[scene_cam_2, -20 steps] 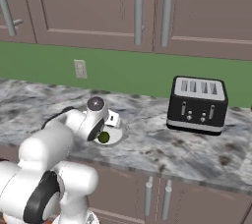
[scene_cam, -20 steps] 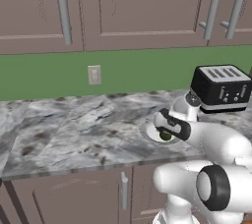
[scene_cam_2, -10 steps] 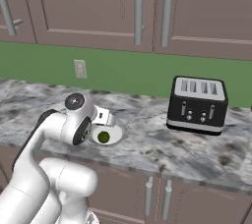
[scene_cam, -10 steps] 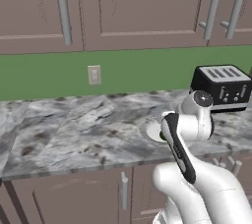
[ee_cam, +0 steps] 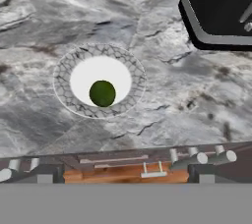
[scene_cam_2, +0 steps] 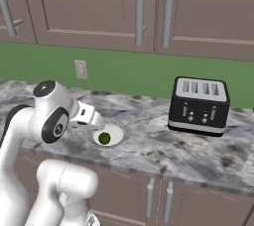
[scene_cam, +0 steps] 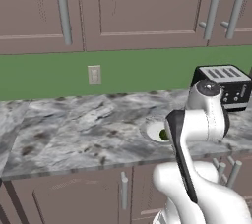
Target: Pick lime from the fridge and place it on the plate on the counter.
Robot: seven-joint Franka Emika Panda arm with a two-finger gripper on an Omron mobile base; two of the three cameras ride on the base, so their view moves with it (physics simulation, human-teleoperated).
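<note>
The lime, small and dark green, lies free on the white plate, a little off its middle. The plate rests on the marbled counter. My gripper hangs above the counter's front edge, back from the plate, its two dark tips wide apart and open with nothing between them. From the right base view the lime sits on the plate just beyond my white hand. From the left base view my arm covers part of the plate and the lime.
A black toaster stands on the counter to the right of the plate, also near the top right of the hand view. A wall outlet sits on the green backsplash. Brown-mauve cabinets with bar handles hang above and run below the counter.
The hand has risen and drawn back from the plate toward the counter's front edge. The lime has stayed on the plate, let go.
</note>
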